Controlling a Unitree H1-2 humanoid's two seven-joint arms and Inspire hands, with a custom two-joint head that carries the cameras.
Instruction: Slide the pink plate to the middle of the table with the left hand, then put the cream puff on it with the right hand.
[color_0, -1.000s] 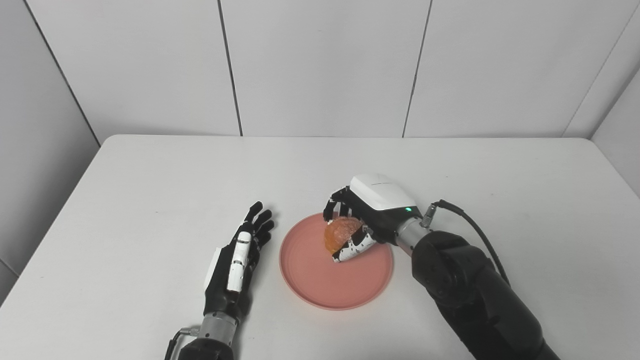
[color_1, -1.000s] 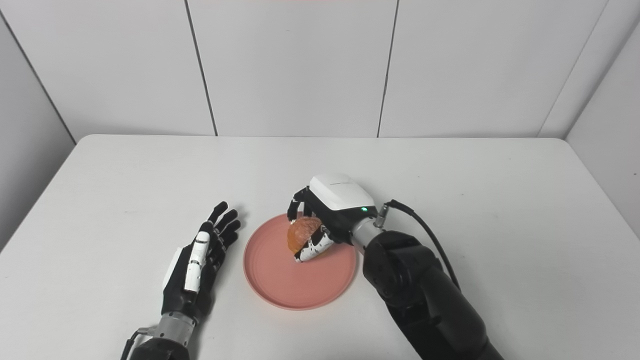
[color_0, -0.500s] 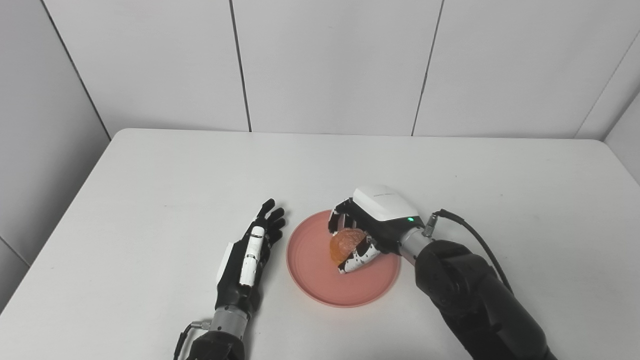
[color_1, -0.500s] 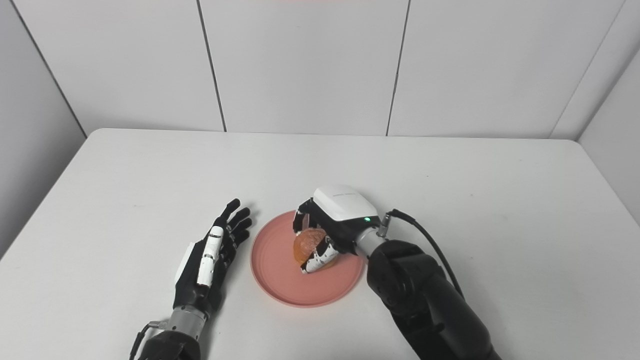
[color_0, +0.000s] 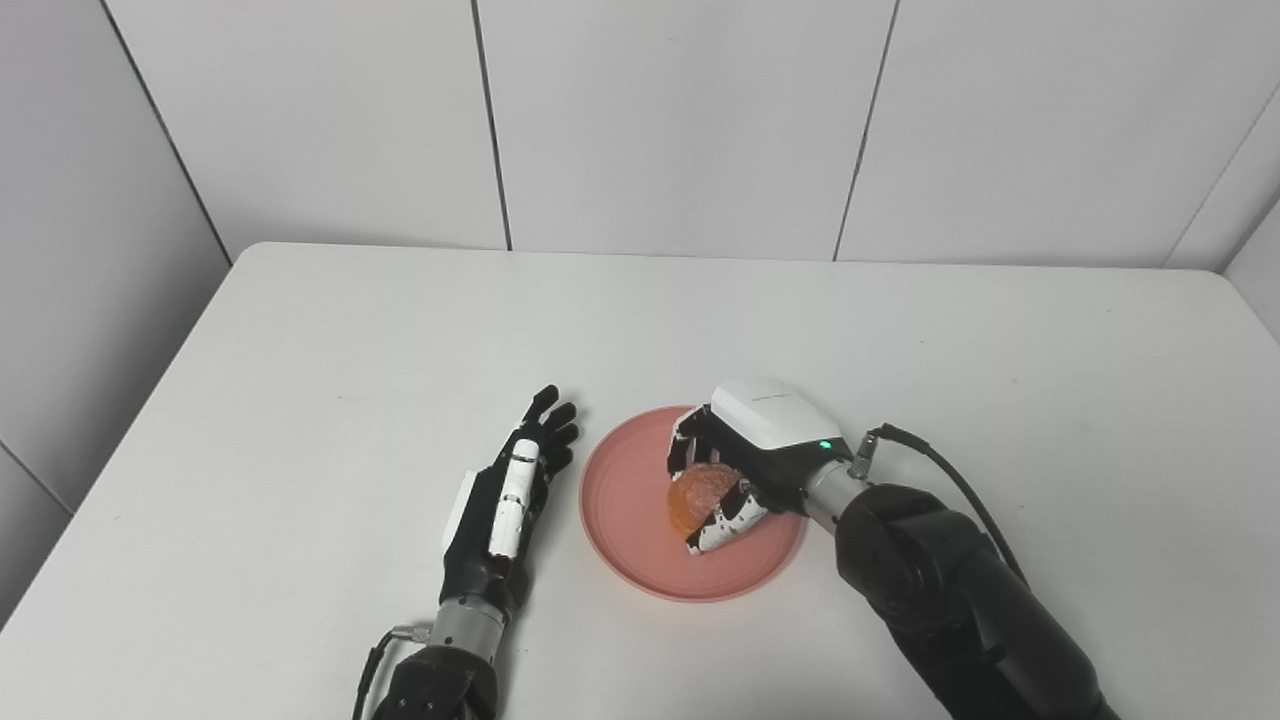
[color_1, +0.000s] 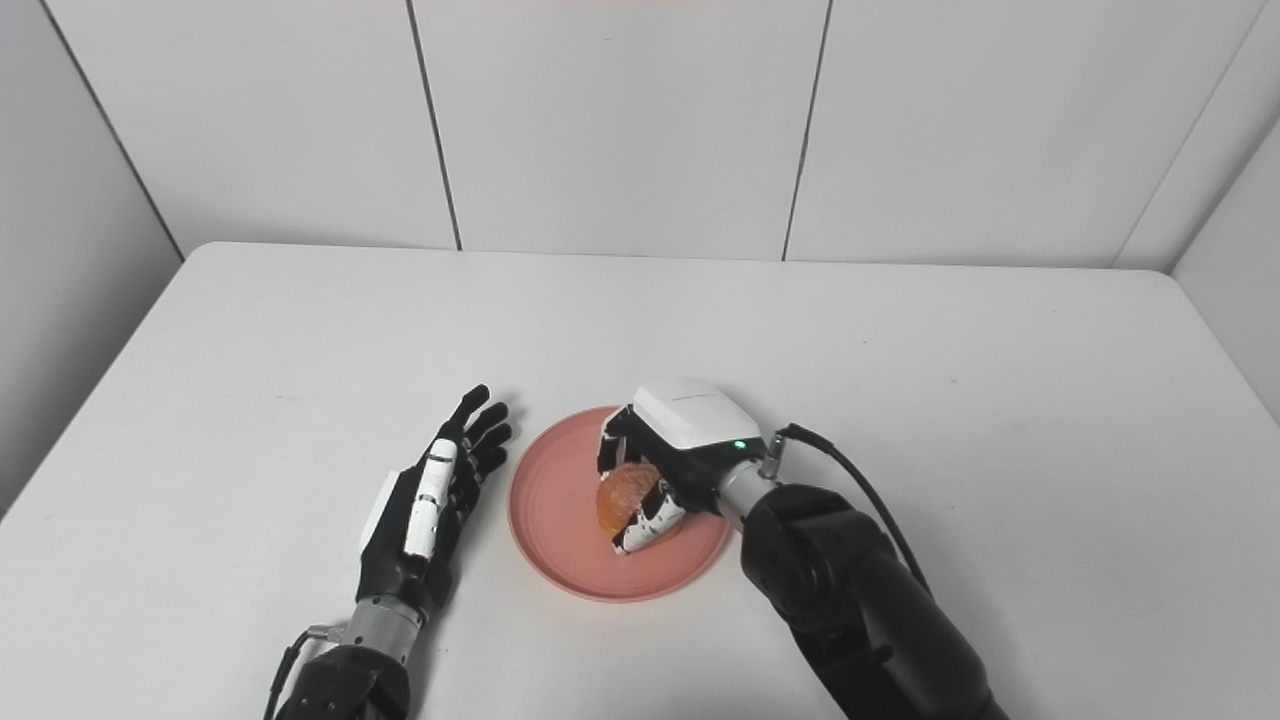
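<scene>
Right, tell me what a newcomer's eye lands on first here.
First the pink plate near the middle of the white table. Over it the right hand is shut on the orange-brown cream puff. Just left of the plate, the left hand lies open, not touching it.

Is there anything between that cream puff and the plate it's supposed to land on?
Nothing visible. The right hand holds the cream puff over the bare pink plate; the left hand rests beside it.
</scene>
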